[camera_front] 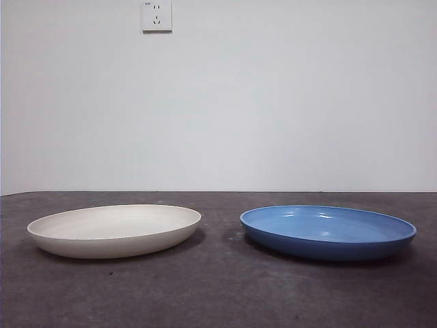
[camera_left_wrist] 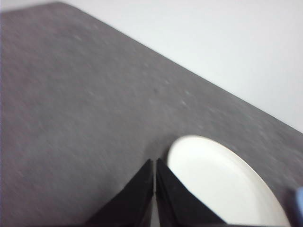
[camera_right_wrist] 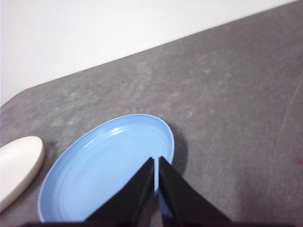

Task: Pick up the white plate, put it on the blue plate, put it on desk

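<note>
Front view: white plate (camera_front: 114,230) and blue plate (camera_front: 328,232) are sitting apart on the table (camera_front: 218,294); no arms showing. Left wrist view, blurred: left gripper (camera_left_wrist: 155,163), jaws clenched, is hanging beside the white plate. Right wrist view: right gripper (camera_right_wrist: 156,161), jaws clenched, is hovering short of the blue plate.

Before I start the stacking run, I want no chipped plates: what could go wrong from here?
1. The white plate lies flat on the desk with a low curved rim, so the shut left end effector may slip off it or scrape the surface.
2. The blue plate sits close beside it; a low carry could knock its rim.
3. The right end effector hangs short of the blue plate, near the drop path.
</note>
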Action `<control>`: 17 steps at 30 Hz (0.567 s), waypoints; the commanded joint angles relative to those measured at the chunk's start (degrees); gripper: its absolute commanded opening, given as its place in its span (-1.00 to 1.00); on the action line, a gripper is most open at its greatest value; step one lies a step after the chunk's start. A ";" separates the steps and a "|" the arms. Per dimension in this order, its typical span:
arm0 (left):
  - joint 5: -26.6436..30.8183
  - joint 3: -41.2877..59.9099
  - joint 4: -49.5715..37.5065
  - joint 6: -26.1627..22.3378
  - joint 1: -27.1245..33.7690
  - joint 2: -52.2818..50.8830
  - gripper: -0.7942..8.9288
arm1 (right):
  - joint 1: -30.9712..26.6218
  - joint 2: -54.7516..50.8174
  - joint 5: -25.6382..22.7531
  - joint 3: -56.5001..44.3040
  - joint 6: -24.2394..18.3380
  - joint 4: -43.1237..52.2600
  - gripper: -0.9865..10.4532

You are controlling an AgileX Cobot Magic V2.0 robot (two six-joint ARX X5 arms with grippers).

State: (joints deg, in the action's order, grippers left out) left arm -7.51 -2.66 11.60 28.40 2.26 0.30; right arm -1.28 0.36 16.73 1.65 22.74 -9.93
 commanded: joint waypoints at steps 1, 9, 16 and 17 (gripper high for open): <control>-2.01 -2.64 0.76 2.73 0.13 0.07 -0.82 | -0.04 -0.13 0.15 2.69 2.40 0.76 -0.81; -3.67 -13.55 11.30 0.94 0.13 5.01 -0.82 | -0.04 1.33 0.22 12.41 1.57 -5.29 -0.81; -11.41 -24.11 17.14 -5.53 0.13 16.17 -0.82 | -0.02 9.84 4.76 24.76 -3.87 -14.82 -0.81; -13.09 -25.81 18.16 -7.15 0.11 18.36 -0.82 | -0.02 11.63 5.70 26.64 -5.01 -16.50 -0.81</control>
State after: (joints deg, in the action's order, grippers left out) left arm -19.46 -26.76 29.52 24.97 2.26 16.99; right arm -1.28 10.63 21.82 26.76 20.60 -25.78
